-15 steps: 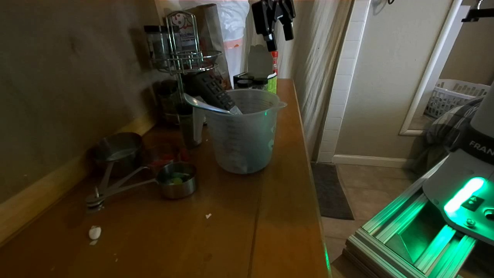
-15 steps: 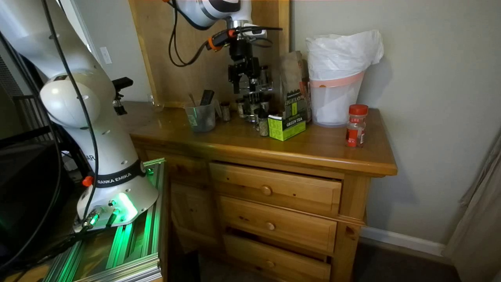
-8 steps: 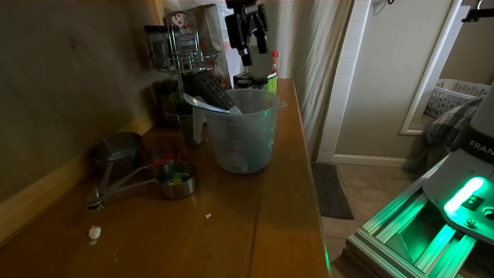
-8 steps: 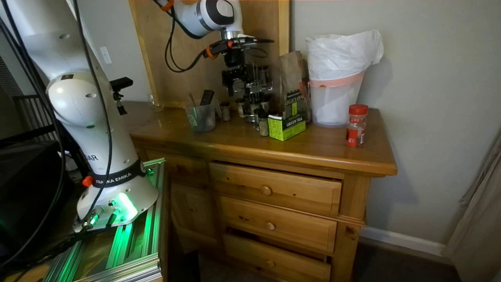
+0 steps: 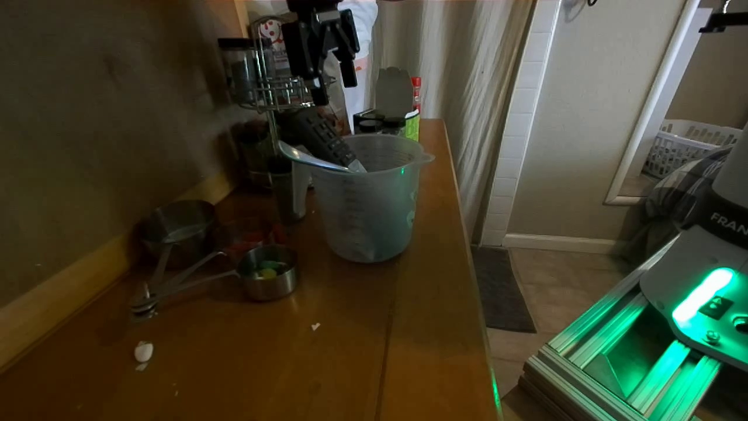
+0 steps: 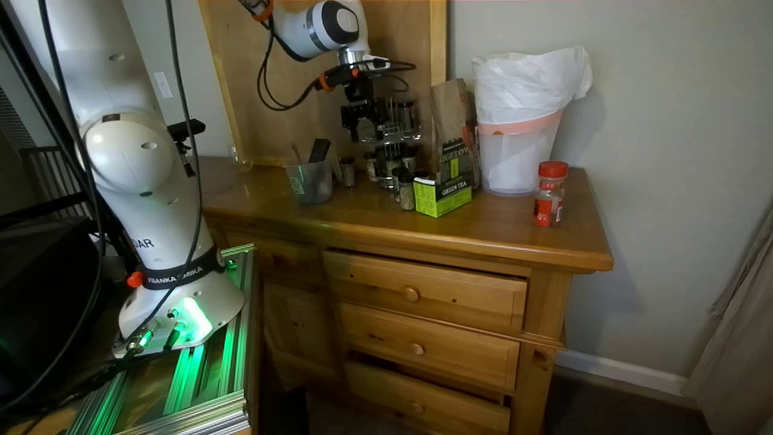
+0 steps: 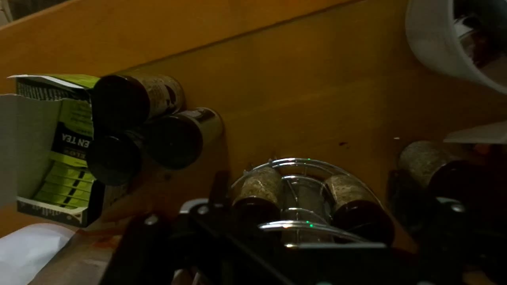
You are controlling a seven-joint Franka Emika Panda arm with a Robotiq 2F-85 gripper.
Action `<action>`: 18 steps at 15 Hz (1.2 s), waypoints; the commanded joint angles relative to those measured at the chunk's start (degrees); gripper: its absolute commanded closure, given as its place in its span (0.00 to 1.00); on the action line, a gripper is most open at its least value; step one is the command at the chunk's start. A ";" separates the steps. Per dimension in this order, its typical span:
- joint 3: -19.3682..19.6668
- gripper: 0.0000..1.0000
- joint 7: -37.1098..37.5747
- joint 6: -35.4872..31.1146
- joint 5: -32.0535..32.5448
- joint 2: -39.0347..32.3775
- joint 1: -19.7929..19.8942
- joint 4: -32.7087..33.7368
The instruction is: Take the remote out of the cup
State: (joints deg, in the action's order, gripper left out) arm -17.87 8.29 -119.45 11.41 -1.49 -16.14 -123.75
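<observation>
The cup (image 5: pixel 368 216) is a large translucent measuring cup standing upright on the wooden counter; it also shows in an exterior view (image 6: pixel 311 186) and at the top right of the wrist view (image 7: pixel 429 39). The black remote (image 5: pixel 320 137) leans in it, its upper end above the rim, also in an exterior view (image 6: pixel 319 150). In the wrist view dark contents show in the cup, but I cannot tell the remote. My gripper (image 5: pixel 335 88) is open and empty, above the spice rack, beside and higher than the cup; its fingers (image 7: pixel 308 186) stand wide apart in the wrist view.
A wire spice rack (image 7: pixel 293 160) with jars stands under the gripper. A metal utensil (image 5: pixel 310 159) leans in the cup near the remote. A green tea box (image 6: pixel 444 196), a paper bag (image 6: pixel 450 115) and a white bin (image 6: pixel 513 157) stand beyond. Metal measuring cups (image 5: pixel 269 280) lie near the cup.
My gripper has moved left and down in the first exterior view, now over the spice rack. Its fingers stay apart. The cup and the remote have not moved.
</observation>
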 commanded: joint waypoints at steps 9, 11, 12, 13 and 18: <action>0.09 0.00 -15.25 6.91 -9.44 20.89 -2.91 -15.27; 0.11 0.00 -13.68 7.02 -8.40 17.14 -2.54 -12.10; -0.22 0.00 -13.67 7.31 -8.35 18.72 -3.06 -13.43; -0.44 0.00 -13.66 7.33 -8.34 19.83 -3.39 -14.36; 0.26 0.00 -14.40 1.32 -13.68 17.58 -4.41 -14.15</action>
State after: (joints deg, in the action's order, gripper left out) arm -18.42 -5.41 -114.34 2.12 18.74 -19.43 -139.03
